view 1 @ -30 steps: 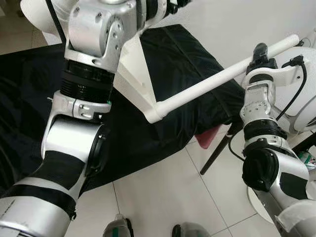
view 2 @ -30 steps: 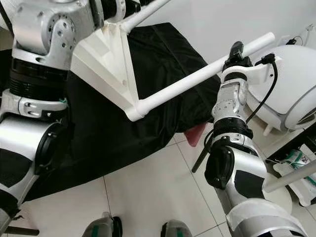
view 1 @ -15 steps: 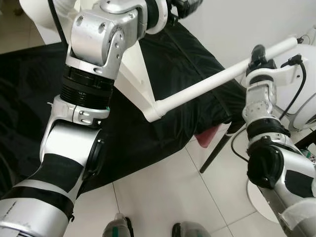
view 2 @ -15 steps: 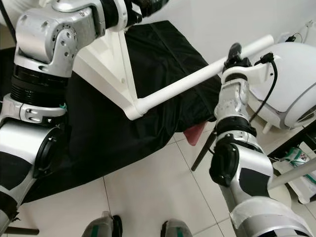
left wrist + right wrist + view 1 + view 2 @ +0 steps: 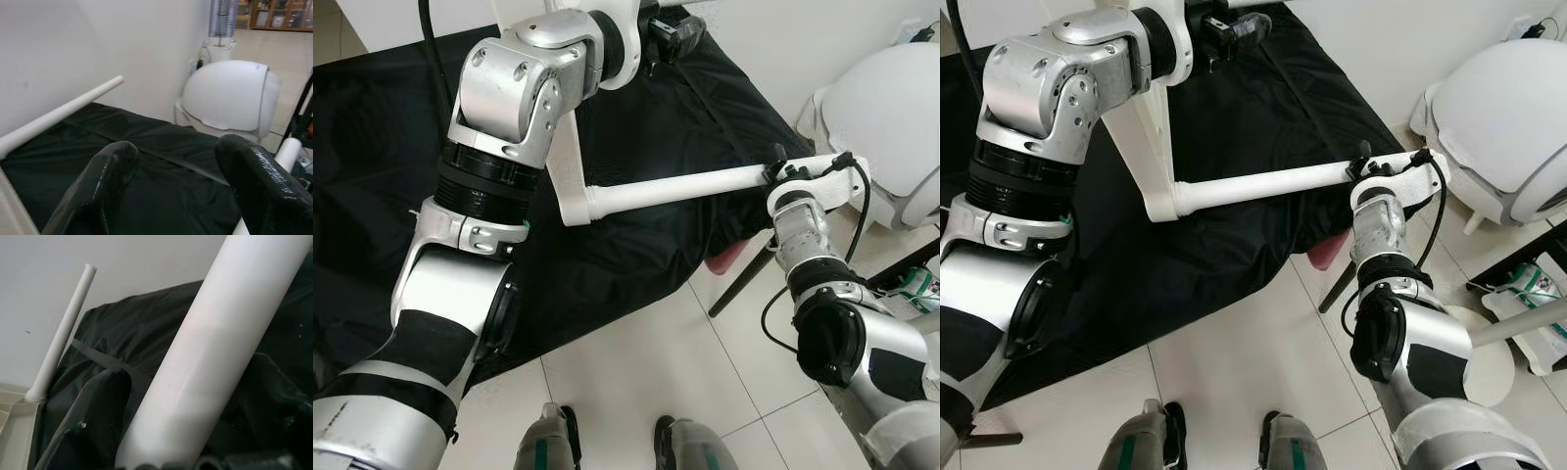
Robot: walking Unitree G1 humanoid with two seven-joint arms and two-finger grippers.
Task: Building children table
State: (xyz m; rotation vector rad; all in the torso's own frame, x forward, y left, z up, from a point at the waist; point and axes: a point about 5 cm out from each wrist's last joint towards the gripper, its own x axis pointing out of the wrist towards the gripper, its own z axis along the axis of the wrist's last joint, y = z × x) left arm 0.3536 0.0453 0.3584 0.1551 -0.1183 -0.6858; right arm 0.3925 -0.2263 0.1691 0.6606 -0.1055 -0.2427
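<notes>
A white table leg (image 5: 675,186) juts from the table top (image 5: 1151,147) above a black cloth (image 5: 372,147) spread over a work table beside a white wall (image 5: 73,44). The right gripper (image 5: 186,396) clasps the leg; the left gripper (image 5: 178,171) is spread, holding nothing.

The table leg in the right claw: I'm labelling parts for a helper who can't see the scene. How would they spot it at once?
Start at the black cloth spread over a work table. Above it the white tabletop is held up on edge, and from its lower corner socket a long white table leg runs level toward the right claw, whose black fingers straddle its far end. Another leg juts out ungripped.
</notes>
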